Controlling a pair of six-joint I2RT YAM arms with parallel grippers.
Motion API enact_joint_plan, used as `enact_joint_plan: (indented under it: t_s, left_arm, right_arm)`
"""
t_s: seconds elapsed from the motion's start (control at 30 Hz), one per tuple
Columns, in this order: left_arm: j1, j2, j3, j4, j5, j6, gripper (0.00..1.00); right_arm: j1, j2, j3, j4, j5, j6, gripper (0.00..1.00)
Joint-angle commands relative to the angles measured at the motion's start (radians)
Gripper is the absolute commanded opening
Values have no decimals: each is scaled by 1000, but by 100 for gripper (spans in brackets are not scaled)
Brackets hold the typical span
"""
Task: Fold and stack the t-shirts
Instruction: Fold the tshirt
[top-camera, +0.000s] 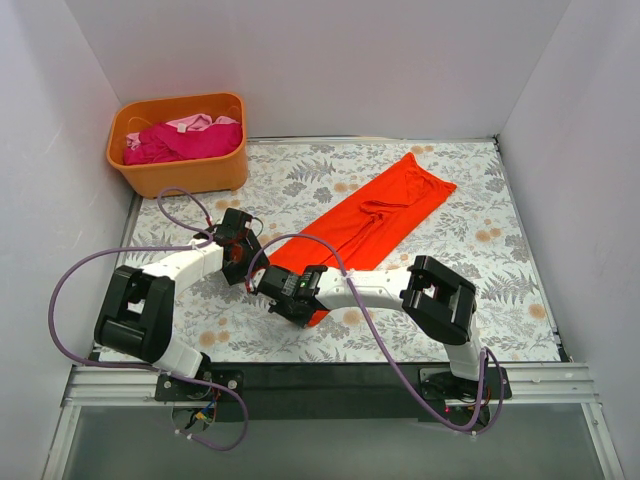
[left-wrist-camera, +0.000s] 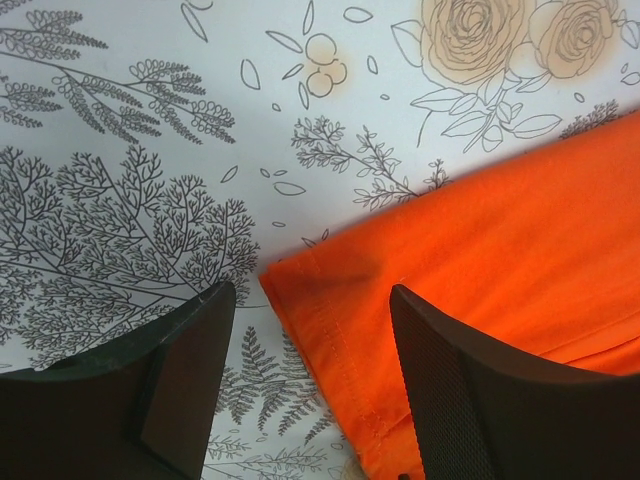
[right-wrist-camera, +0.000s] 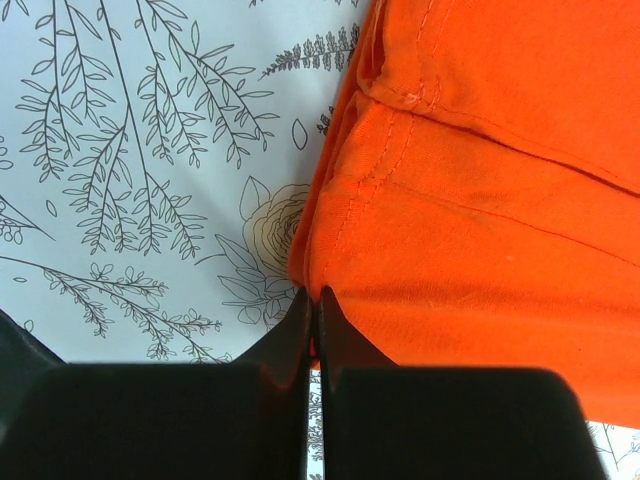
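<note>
— How does the right gripper (right-wrist-camera: 313, 300) stand?
— Clenched tight. Its jaws meet on the stitched, folded edge of the orange-red t-shirt (top-camera: 370, 215), with a sliver of fabric caught between them.
— And the left gripper (left-wrist-camera: 310, 300)?
— Released, jaws apart, low over the shirt's near hem corner. One finger hangs above the fabric, the other above the floral tablecloth (top-camera: 500, 260).
— Where does the shirt lie?
— It is folded into a long strip that runs diagonally from between the two grippers up toward the far right. Its far end stops short of the back wall.
— What room is there around its edges?
— Patterned cloth shows along both long edges, widest at the right and front right. The orange tub (top-camera: 180, 172) sits in the far left corner, well apart from the strip, holding a magenta t-shirt (top-camera: 185, 142) and a pale pink t-shirt (top-camera: 190, 122).
</note>
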Motion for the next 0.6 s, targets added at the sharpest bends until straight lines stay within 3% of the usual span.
enact_joint_plan:
  t_s: [0.0, 0.17, 0.37, 0.57]
  left_arm:
    - [-6, -16, -17, -94, -38, -9, 59]
    - [-6, -9, -6, -104, -119, -18, 58]
    - [-28, 59, 34, -91, -146, 4, 49]
    - [-74, 125, 50, -91, -158, 10, 48]
  right_arm:
    - [4, -16, -11, -17, 17, 3, 1]
    - [4, -16, -16, -12, 12, -1, 1]
    - [4, -25, -22, -5, 8, -2, 1]
    - [4, -28, -24, -2, -5, -4, 1]
